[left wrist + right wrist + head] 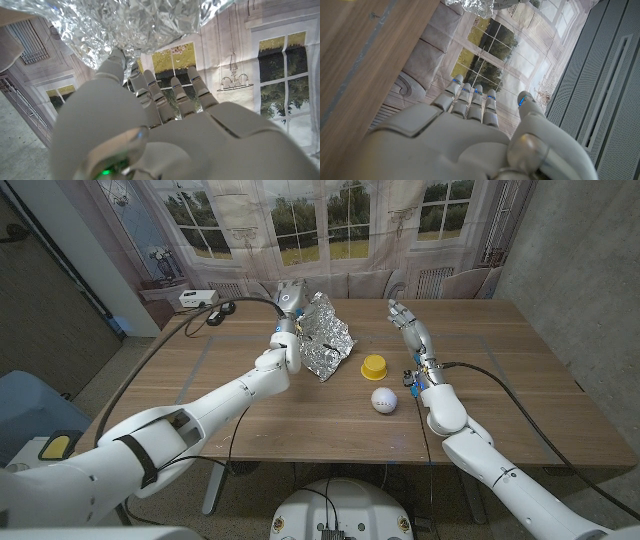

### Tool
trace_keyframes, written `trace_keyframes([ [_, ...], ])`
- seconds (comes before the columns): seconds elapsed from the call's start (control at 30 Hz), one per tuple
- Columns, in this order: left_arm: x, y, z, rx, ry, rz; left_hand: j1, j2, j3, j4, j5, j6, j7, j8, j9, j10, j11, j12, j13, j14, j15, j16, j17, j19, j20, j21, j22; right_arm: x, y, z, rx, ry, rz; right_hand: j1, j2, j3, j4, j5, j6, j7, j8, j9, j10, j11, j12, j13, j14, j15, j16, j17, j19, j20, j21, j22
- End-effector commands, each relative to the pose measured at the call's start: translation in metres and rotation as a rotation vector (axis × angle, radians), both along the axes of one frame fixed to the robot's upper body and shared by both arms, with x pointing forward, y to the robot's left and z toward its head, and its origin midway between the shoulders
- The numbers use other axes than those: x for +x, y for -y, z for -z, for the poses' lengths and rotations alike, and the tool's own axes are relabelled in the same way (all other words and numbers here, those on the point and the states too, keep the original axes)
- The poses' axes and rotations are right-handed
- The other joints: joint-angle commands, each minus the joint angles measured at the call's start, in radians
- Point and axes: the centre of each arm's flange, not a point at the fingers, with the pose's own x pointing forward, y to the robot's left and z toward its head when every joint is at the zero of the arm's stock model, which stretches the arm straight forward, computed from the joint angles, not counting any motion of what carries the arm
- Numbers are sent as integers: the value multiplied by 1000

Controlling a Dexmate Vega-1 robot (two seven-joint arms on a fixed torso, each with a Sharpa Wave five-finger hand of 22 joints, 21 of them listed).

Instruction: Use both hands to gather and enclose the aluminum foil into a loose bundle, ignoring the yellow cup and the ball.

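wooden table (300, 420), window-print backdrop behind. head view: left hand (287, 310) at the far-left edge of the crumpled aluminum foil (327, 337), touching it; can't tell if it grips. right hand (410, 325) held up, fingers apart, holding nothing, well apart from foil. yellow cup (374, 366) and ball (384, 400) lie between. left wrist view: foil (125, 25) against fingertips (116, 60). right wrist view: fingers (470, 97) straight, spread.

A big wooden worktop (520, 370) stands in the middle of the room. Behind it hangs a backdrop (340, 225) printed with tall windows, green trees and pale curtains, and a grey wall (580, 250) rises on the right side. On the left, a small white box (197, 298) sits on the worktop's far end, and a blue chair (30, 405) stands near the worktop's corner.
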Motion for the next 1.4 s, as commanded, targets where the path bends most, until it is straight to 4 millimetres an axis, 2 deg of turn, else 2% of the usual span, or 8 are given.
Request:
trace_keyframes([
  [0.03,15,14,7,89,-31,-112,3,1,-1,-5,11,81,-87,-27,-8,-2,5,-15,6,1,-113,2,6,-6,-1,-1,3,-2,2,-1,5,11,3,0,-5,-5,2,-1,10,-1,-3,1,7,3,-2,2,2,0,-1,1,3,5,-1,3],
  [0.13,15,18,7,143,-55,-201,-2,6,-2,-1,13,-80,-63,-130,-4,-89,11,-67,3,-40,-76,-17,10,-35,28,-17,3,-2,4,-1,12,12,5,-2,-5,-7,4,-1,11,-1,-3,1,7,2,-3,2,2,-1,-1,2,4,5,-1,3],
  [0.27,16,19,7,171,-98,-247,-43,-5,-10,11,24,-360,-117,-287,1,-214,35,-139,-9,-83,-33,-39,15,-69,60,-43,3,-1,6,-1,14,12,5,-8,-5,-9,8,-2,11,-1,-4,1,8,4,-3,2,2,-1,0,4,6,4,-1,3],
  [0.43,17,21,6,231,-185,-301,-107,-25,-34,22,43,-739,-100,-313,0,-355,74,-186,-42,-167,33,-59,14,-114,89,-85,2,1,7,-2,14,13,7,-10,-6,-10,10,-2,13,0,-4,1,9,6,-3,3,4,-1,0,4,5,5,-1,3],
  [0.53,15,23,3,257,-229,-333,-175,-45,-70,42,68,-946,-27,-302,-1,-476,148,-194,-62,-256,85,-65,13,-170,91,-130,1,2,8,-3,16,11,4,-12,-5,-11,11,-1,13,0,-4,1,9,4,-3,3,4,0,0,4,5,5,-1,3],
  [0.8,2,15,0,178,-166,-303,-301,45,-84,123,63,-1017,-5,-292,-1,-516,183,-171,-75,-285,109,-47,21,-184,91,-157,5,4,8,-5,13,13,-5,-17,-4,-12,15,-1,15,-1,-4,2,9,1,-4,3,5,0,1,5,6,6,-1,3],
  [1.07,-35,-1,3,62,49,33,-441,64,-122,179,2,-1013,-64,-291,-2,-438,184,-141,-92,-229,61,-41,10,-165,25,-164,9,8,0,-7,1,10,-19,2,32,8,16,5,24,1,-4,2,22,-2,-1,3,14,-1,3,4,12,1,0,3],
  [1.4,-60,-17,15,-53,68,302,-460,193,-15,167,9,-867,6,-262,-7,-290,170,-110,-131,-110,5,-38,-12,-50,-91,-153,-1,15,-14,-14,-84,-27,-36,108,102,117,40,3,121,5,13,4,109,-23,18,5,78,-53,25,6,73,-56,19,4],
])
